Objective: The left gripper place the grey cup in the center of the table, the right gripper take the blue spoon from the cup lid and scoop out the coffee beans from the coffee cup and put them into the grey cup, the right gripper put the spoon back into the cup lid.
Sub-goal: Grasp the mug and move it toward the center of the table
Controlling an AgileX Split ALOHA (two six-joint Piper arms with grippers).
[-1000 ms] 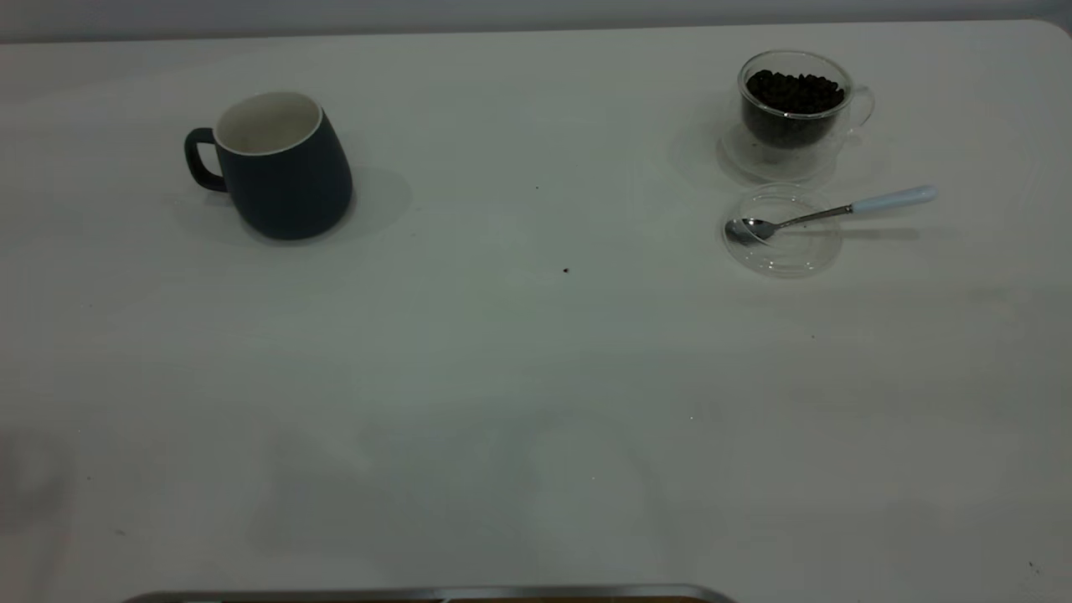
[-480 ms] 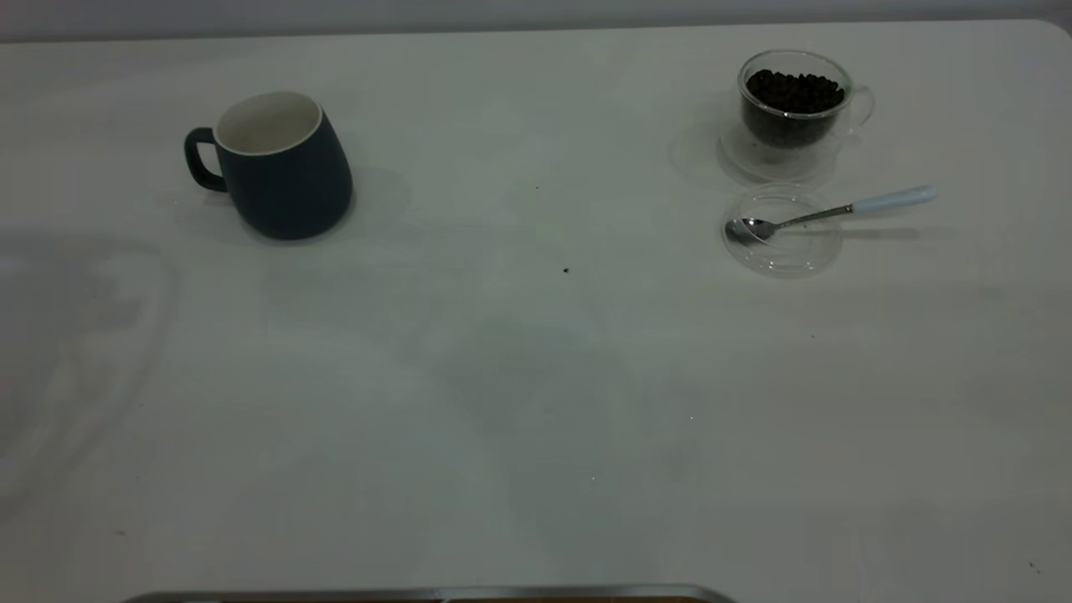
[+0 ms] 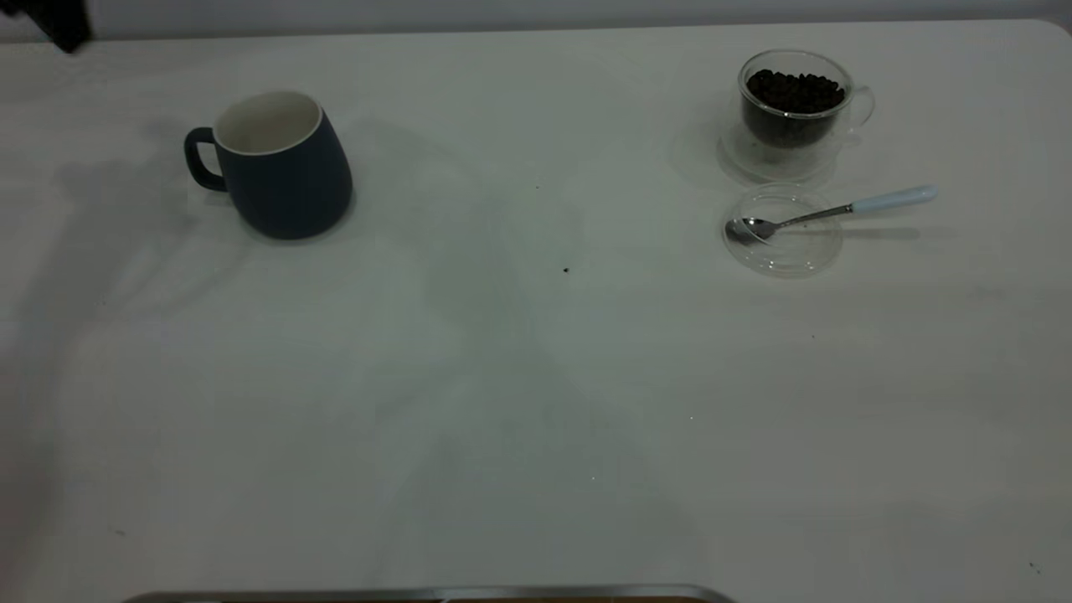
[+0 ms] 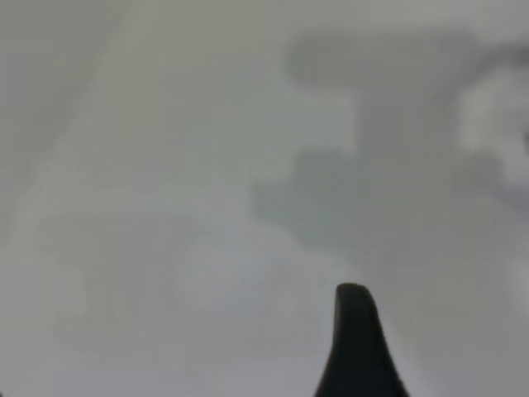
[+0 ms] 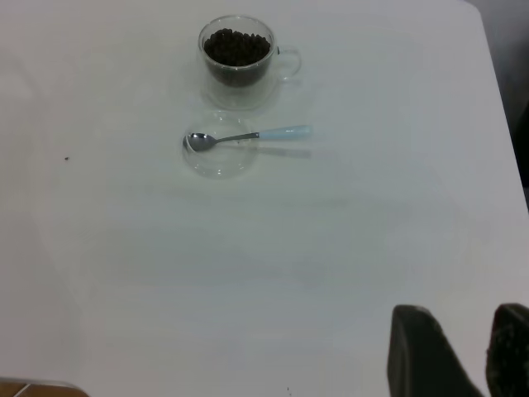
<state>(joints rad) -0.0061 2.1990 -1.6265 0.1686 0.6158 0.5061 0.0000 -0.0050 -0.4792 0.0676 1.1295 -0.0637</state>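
The grey cup (image 3: 280,167) stands upright at the table's (image 3: 502,402) far left, handle to the left, empty and white inside. The coffee cup (image 3: 796,109) with the coffee beans (image 3: 794,90) stands at the far right. In front of it lies the cup lid (image 3: 783,243). The blue spoon (image 3: 837,211) rests with its bowl in the lid and its handle pointing right. A dark part of my left arm (image 3: 52,21) shows at the far left corner, apart from the grey cup. My left gripper (image 4: 357,347) is over bare table. My right gripper (image 5: 488,331) is part open and empty, well short of the spoon (image 5: 248,137).
A few tiny dark specks (image 3: 566,270) lie near the table's middle. A metal edge (image 3: 435,595) runs along the near side. The table's right edge (image 5: 504,124) shows in the right wrist view. The coffee cup (image 5: 238,51) and lid (image 5: 219,157) also show there.
A dark part of the left arm has come into view at the far left corner, and its shadow has swept over the table's left side. The cups, lid and spoon have not moved.
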